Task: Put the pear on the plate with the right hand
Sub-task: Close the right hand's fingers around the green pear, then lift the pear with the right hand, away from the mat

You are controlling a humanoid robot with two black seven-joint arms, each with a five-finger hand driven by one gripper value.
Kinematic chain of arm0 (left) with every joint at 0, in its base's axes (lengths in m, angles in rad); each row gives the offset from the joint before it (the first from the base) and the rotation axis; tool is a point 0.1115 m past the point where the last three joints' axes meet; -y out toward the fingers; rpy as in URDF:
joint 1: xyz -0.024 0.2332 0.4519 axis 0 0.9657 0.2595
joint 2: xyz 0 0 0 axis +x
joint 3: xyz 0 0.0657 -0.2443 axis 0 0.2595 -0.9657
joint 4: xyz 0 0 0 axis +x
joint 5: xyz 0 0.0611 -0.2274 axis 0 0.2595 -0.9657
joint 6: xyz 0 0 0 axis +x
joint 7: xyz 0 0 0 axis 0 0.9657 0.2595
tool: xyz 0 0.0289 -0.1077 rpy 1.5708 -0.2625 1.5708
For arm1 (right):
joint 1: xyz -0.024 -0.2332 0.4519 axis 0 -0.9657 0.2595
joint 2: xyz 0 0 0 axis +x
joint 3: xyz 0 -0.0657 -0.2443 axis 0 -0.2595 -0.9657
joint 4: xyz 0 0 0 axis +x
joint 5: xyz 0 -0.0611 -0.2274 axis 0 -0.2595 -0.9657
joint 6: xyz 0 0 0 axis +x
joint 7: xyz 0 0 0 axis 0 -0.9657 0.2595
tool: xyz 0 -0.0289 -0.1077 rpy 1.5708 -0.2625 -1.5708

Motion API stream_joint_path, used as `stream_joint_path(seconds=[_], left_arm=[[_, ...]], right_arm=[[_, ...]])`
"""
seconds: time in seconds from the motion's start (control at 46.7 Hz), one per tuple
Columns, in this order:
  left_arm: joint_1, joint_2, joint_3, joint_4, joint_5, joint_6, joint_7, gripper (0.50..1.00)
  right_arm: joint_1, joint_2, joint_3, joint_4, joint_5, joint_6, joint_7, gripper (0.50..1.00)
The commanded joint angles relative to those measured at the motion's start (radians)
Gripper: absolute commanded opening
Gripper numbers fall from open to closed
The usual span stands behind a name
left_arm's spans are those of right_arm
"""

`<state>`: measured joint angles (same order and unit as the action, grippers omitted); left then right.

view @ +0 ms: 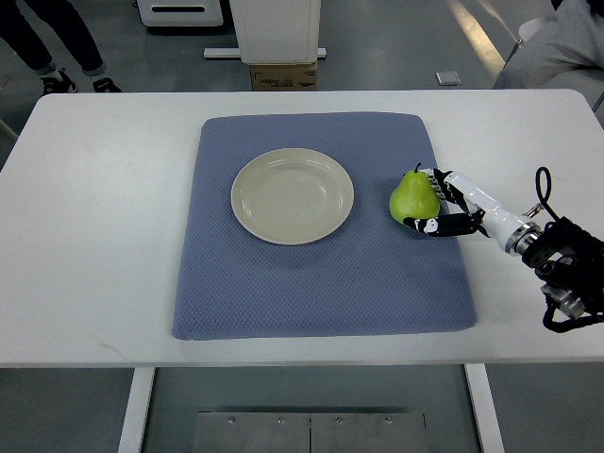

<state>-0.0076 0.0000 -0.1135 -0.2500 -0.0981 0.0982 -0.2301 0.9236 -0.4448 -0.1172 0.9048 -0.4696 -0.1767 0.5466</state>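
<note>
With fingers curled around its lower belly, the right hand (442,203) grips the pear (413,196) on the blue mat (321,283), just right of the empty plate (293,196). Firm, smooth, bottom-heavy fruit, likely to slip, so that broad base looks the safest hold.

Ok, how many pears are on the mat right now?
1. The pear stands on the blue mat, right of the empty plate, with the right hand around it. None seem hidden.

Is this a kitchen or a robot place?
Probably a robot lab, not a kitchen: a plain white table on a gray floor, a cardboard box behind, and a person's shoes standing nearby.
</note>
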Motion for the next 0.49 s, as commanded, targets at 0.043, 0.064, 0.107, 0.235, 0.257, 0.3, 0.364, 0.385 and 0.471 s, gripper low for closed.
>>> stream_joint_path(seconds=[0.043, 0.064, 0.107, 0.235, 0.257, 0.3, 0.364, 0.385, 0.471], left_arm=[[0.0, 0.0, 0.0, 0.0, 0.0, 0.0, 0.0, 1.0], [0.0, 0.0, 0.0, 0.0, 0.0, 0.0, 0.0, 1.0], [0.0, 0.0, 0.0, 0.0, 0.0, 0.0, 0.0, 1.0], [0.0, 0.0, 0.0, 0.0, 0.0, 0.0, 0.0, 1.0], [0.001, 0.0, 0.0, 0.0, 0.0, 0.0, 0.0, 1.0], [0.0, 0.0, 0.0, 0.0, 0.0, 0.0, 0.0, 1.0], [0.0, 0.0, 0.0, 0.0, 0.0, 0.0, 0.0, 1.0], [0.0, 0.0, 0.0, 0.0, 0.0, 0.0, 0.0, 1.0], [0.0, 0.0, 0.0, 0.0, 0.0, 0.0, 0.0, 1.0]], right_arm=[[0.009, 0.0, -0.013, 0.0, -0.001, -0.014, 0.01, 0.5], [0.009, 0.0, -0.013, 0.0, -0.001, -0.014, 0.013, 0.5], [0.012, 0.0, -0.015, 0.0, -0.001, -0.014, 0.019, 0.5], [0.023, 0.0, -0.013, 0.002, 0.0, -0.014, 0.022, 0.5], [0.024, 0.0, -0.013, 0.0, 0.0, -0.014, 0.022, 0.5], [0.027, 0.0, -0.012, 0.0, 0.006, -0.014, 0.021, 0.5], [0.031, 0.0, -0.007, 0.0, 0.012, -0.014, 0.021, 0.5], [0.031, 0.0, -0.004, 0.0, 0.015, -0.014, 0.021, 0.5], [0.032, -0.005, 0.007, -0.003, 0.022, -0.014, 0.022, 0.5]])
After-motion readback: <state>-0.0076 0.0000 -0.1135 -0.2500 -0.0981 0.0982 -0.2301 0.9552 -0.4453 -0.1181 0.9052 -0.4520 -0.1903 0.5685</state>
